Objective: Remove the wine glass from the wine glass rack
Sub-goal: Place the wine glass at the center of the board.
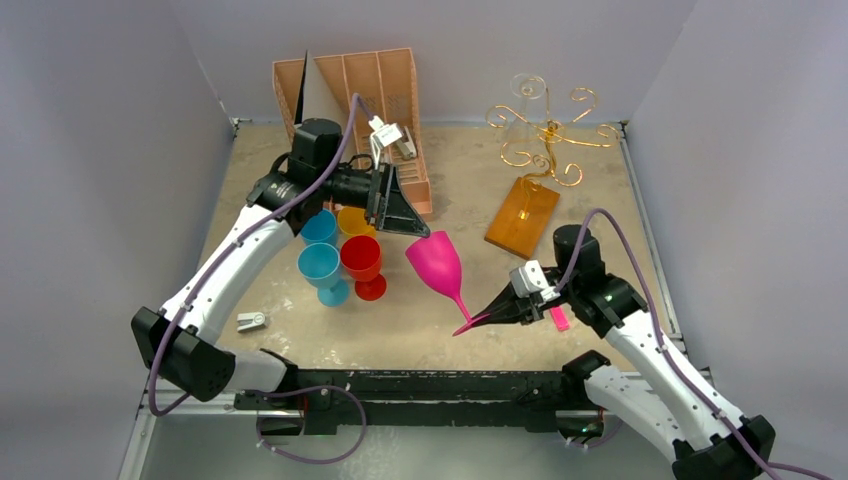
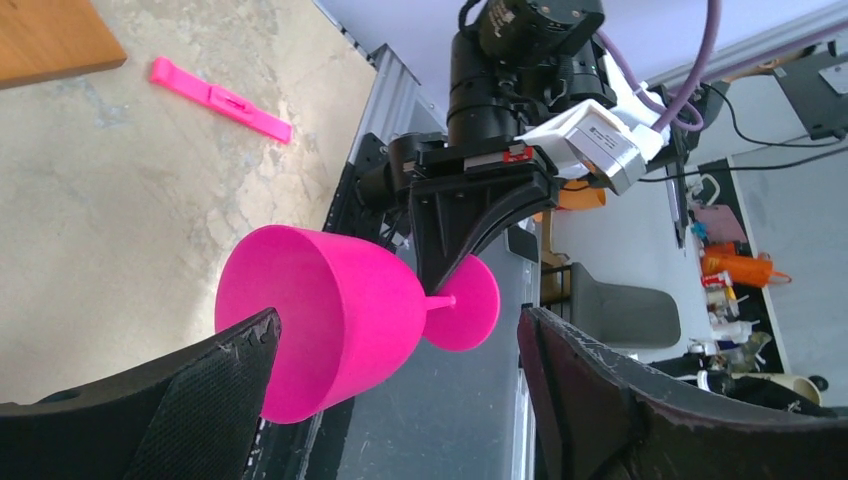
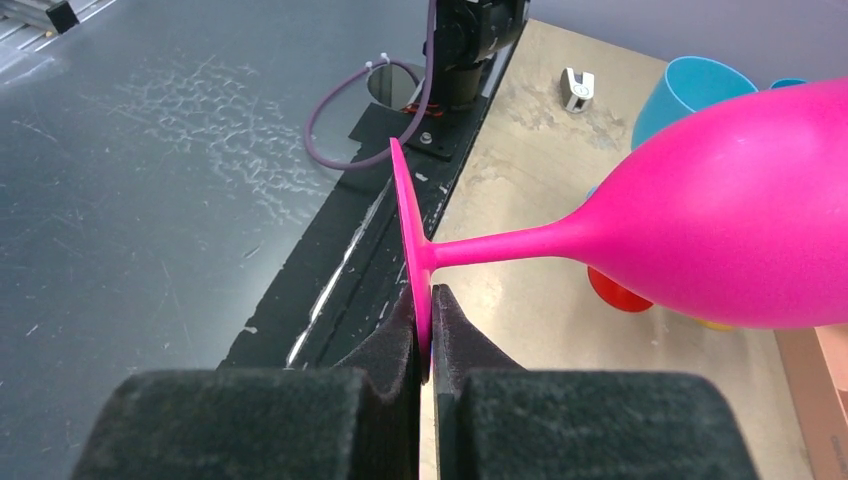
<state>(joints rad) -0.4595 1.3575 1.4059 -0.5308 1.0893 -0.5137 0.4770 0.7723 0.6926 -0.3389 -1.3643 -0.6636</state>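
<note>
One bright pink plastic wine glass (image 1: 437, 265), tilted, held aloft and off its rack.
Left gripper (image 2: 398, 325): black jaws spread wide at the bowl's rim, grasping nothing. Right gripper (image 1: 483, 318): clenched on only the thin edge of the glass's foot. Far right, well apart, stands the wine glass rack (image 1: 522, 216) of curly gold wire on an orange-brown wooden base. That slight pinch may let the bowl slip, or a nudge from the left jaws could lever it free.

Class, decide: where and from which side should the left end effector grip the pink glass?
Grip the bowl across its widest part, coming from the rim end. The right end effector pinches the foot, and the glass lies tilted, bowl toward the left end effector, whose open fingers sit near its rim.
</note>
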